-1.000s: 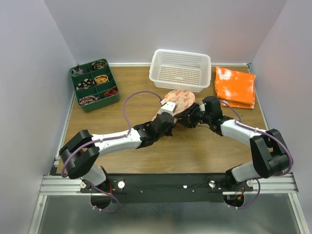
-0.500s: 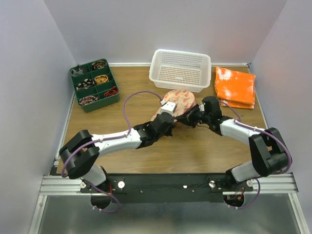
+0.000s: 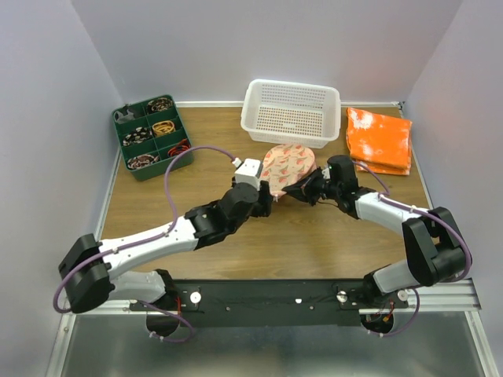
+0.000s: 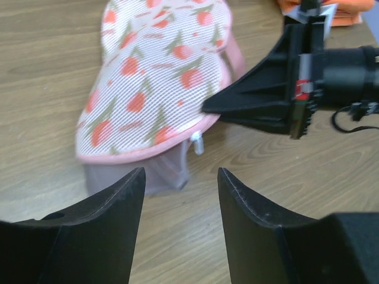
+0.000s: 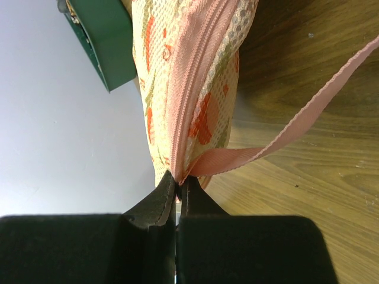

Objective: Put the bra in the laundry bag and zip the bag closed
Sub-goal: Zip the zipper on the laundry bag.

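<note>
Some of the bra [image 4: 148, 176] is poking from the laundry bag [image 4: 160, 77] mid-table. My right gripper [image 5: 177, 182] is pinching its rim and my left gripper [image 4: 180, 174] is hanging released. I'm risking the zipper snagging that fabric.

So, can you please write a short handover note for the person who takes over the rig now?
Left gripper: open, empty, just in front of the laundry bag, not touching it.
Right gripper: shut on the bag's pink zip edge.
Bra: inside the bag, but a taupe fold pokes out at the unzipped end facing the left gripper, beside the zipper pull.
Done: bra mostly in.
Left: tuck the fold in, close the zip.
</note>
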Controlling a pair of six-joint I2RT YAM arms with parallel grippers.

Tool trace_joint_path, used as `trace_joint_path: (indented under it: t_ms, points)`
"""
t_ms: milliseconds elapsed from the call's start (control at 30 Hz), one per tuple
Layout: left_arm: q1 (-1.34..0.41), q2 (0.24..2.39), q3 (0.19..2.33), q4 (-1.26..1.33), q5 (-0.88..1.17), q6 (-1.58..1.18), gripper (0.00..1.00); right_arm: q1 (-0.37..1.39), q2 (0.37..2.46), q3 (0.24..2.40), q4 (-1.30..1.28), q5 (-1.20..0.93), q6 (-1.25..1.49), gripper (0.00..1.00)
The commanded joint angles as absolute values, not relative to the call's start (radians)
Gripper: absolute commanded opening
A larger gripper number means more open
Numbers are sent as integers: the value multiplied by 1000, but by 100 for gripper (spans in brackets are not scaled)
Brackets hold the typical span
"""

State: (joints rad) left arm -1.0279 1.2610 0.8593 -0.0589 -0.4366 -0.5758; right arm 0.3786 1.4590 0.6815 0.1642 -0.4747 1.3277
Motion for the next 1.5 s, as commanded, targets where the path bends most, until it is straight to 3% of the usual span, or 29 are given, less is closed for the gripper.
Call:
trace_joint_path:
  t_ms: [0, 233, 333, 867, 1067, 1300, 1467]
  points:
    - [-1029, 1146, 698, -152, -548, -667, 61, 377, 1465, 713, 167, -439, 1318, 3]
    - [-1022, 1134, 611, -140, -549, -765, 56, 377, 1445, 701, 173, -448, 1321, 4]
    - [-1023, 1120, 581, -86, -564, -773, 61, 377, 1442, 701, 179, -453, 1322, 5]
    - [-1017, 1232, 587, 94, -568, -526, 66, 377, 1451, 707, 184, -483, 1304, 8]
    - [-1014, 1226, 557, 185, -575, -479, 57, 377, 1457, 712, 190, -495, 1296, 9]
    - [-1003, 1282, 571, 251, -509, -413, 10, 377, 1454, 709, 189, -514, 1301, 8]
    - [-983, 1341, 592, 288, -465, -422, 4, 377, 1445, 715, 195, -525, 1304, 8]
